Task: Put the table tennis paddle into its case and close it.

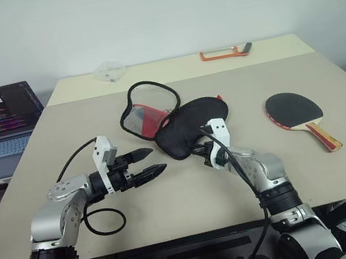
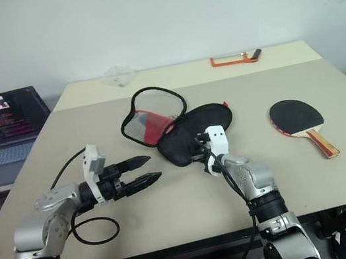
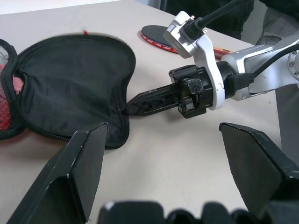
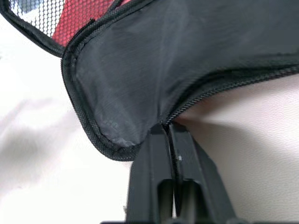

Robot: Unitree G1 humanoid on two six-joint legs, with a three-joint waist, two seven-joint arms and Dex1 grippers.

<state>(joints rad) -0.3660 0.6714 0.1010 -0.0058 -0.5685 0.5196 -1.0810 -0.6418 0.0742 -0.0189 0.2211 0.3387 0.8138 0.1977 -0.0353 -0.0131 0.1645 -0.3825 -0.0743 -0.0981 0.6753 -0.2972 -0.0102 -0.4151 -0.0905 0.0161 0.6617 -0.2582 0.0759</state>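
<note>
Right gripper (image 3: 133, 103) is pinched on the case (image 1: 186, 126) rim at table centre; left gripper (image 1: 147, 163) gapes empty. The paddle (image 1: 296, 112) lies well right (handle toward the robot), nearer the right arm.

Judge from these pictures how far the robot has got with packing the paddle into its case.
Early stage. Done: the case lies unzipped on the table. In hand: the right hand is shut on the case's zip edge, while the left hand waits open beside it. Left: the table tennis paddle lies apart, untouched; it must go in, then zipping shut.
</note>
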